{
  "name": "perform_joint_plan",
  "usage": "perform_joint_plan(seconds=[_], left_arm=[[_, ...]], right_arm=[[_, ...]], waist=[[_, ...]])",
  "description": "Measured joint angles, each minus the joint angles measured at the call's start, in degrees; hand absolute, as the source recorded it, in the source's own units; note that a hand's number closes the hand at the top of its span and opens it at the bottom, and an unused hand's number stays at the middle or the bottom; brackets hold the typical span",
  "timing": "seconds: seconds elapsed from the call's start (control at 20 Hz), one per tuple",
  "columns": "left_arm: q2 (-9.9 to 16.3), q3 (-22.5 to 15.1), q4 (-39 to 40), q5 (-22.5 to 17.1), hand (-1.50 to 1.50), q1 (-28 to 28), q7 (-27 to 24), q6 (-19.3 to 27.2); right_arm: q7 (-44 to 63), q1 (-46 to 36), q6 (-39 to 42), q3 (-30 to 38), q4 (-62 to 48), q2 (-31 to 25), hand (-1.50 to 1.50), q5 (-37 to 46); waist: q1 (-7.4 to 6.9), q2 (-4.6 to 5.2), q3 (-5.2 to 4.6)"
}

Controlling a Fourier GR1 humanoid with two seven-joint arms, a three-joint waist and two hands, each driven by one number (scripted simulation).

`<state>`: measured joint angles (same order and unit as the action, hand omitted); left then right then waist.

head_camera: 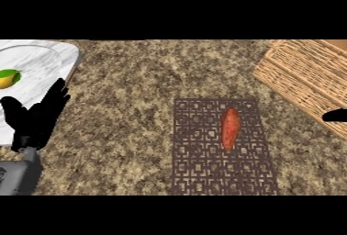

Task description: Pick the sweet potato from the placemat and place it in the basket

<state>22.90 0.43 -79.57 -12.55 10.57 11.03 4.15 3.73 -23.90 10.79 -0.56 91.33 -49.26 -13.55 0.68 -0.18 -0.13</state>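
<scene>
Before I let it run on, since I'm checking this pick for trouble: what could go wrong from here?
1. The sweet potato is slim and lies lengthwise on the placemat; it might roll away from closing fingers.
2. Only a tip of the right hand shows, over the basket edge; it could snag the rim while moving in.
3. The placemat may shift under a push.
</scene>
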Motion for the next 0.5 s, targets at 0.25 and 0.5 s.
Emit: perform_joint_plan(seconds=[0.25, 0.5], left_arm=[[0.0, 0.4, -0.3, 0.1, 0.0, -0.3, 0.1, -0.7], [-1.0, 0.5, 0.4, 0.8, 0.0, 0.8, 0.5, -0.8]], right_arm=[[0.4, 0.7, 12.8, 1.4, -3.5, -6.1, -1.5, -4.1], [-6.0, 3.6, 22.9, 4.2, -8.8, -7.8, -1.5, -4.9]], waist=[[-0.43, 0.12, 0.08], [-0.53, 0.19, 0.13]])
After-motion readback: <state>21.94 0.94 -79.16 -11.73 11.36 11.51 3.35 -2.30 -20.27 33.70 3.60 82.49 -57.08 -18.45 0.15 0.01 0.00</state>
